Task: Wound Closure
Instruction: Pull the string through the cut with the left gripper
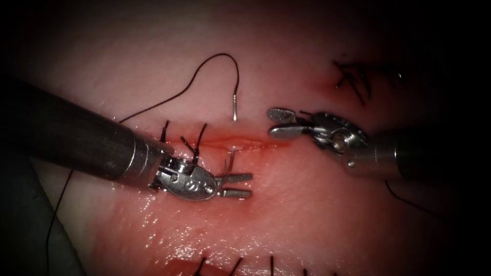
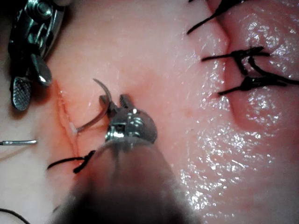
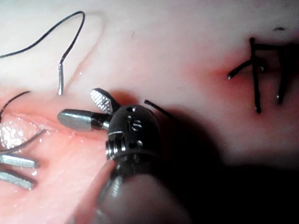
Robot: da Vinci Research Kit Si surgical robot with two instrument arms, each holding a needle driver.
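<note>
The curved needle (image 1: 234, 110) sits in the tissue (image 1: 307, 214) across the horizontal cut (image 1: 255, 143). Its thread end stands above the cut, and its tip end (image 1: 228, 162) rises out below it. My left tool (image 1: 239, 185) lies just below the cut with its jaws open. The needle's tip part (image 2: 103, 105) runs beside the upper jaw and is not clamped. My right tool (image 1: 282, 122) hovers at the cut's right end, open and holding nothing. Black thread (image 1: 215, 57) arcs up from the needle's tail (image 3: 60, 79) and runs left.
Two tied stitches (image 1: 197, 139) with short cut ends cross the cut's left part, next to the left tool's wrist. More stitches sit at the upper right (image 1: 353, 79) and along the bottom edge (image 1: 235, 266). Red fluid (image 1: 271, 156) wets the cut's margins. Loose thread (image 1: 53, 220) trails down the left.
</note>
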